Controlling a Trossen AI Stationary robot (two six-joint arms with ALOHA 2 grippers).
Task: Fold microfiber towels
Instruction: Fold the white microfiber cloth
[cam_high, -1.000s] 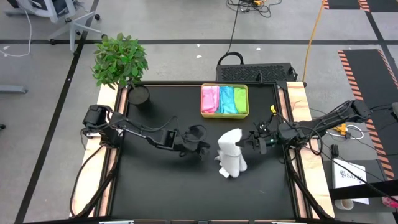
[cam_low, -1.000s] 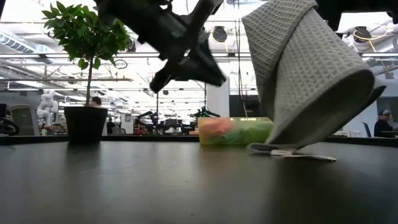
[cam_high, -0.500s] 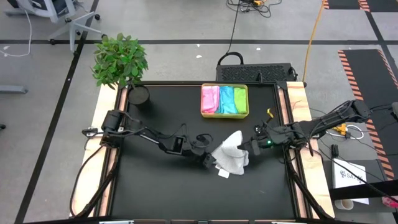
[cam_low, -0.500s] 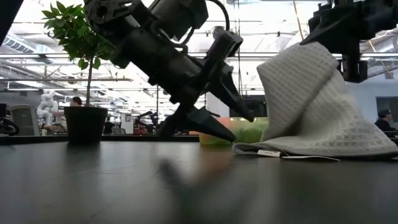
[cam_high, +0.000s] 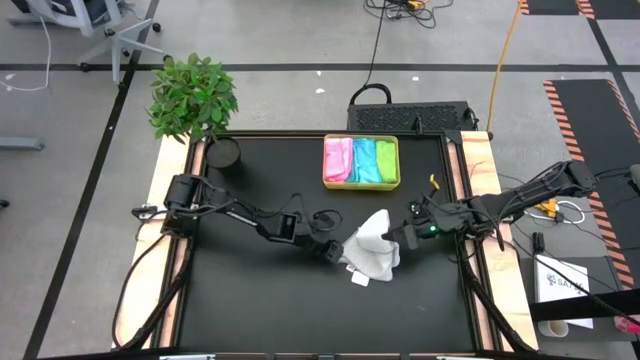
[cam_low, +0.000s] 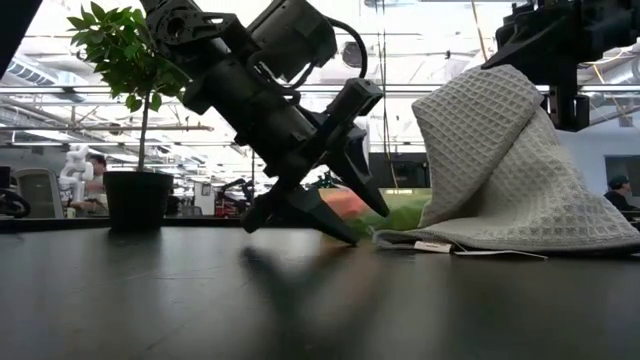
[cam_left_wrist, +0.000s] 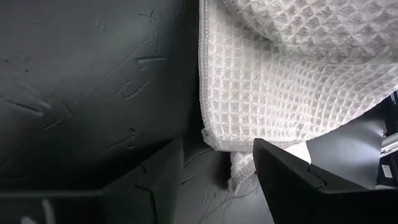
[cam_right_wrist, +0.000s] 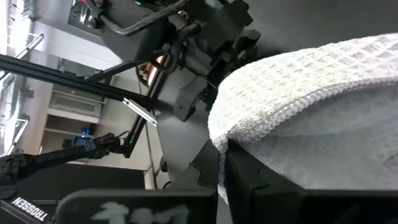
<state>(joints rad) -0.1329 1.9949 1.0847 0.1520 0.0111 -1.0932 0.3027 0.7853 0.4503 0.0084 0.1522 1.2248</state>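
white towel (cam_high: 372, 252) heaped mid-table, near-left corner flat on mat | left gripper (cam_high: 330, 250) spread wide, touching down just left of that corner | right gripper (cam_high: 403, 237) pinching opposite edge aloft | left nearer

The towel (cam_high: 372, 250) lay mid-table (cam_high: 250, 310), between the left gripper (cam_high: 338, 252) and right gripper (cam_high: 396, 237); the tray (cam_high: 361, 183) sat behind it, the plant (cam_high: 194, 97) at the far-left corner.

Bare black table (cam_high: 250, 290) lies open along the near side and left; the white towel (cam_high: 372, 250) heaps mid-table; tray (cam_high: 361, 184) and potted plant (cam_high: 222, 152) block the far edge.
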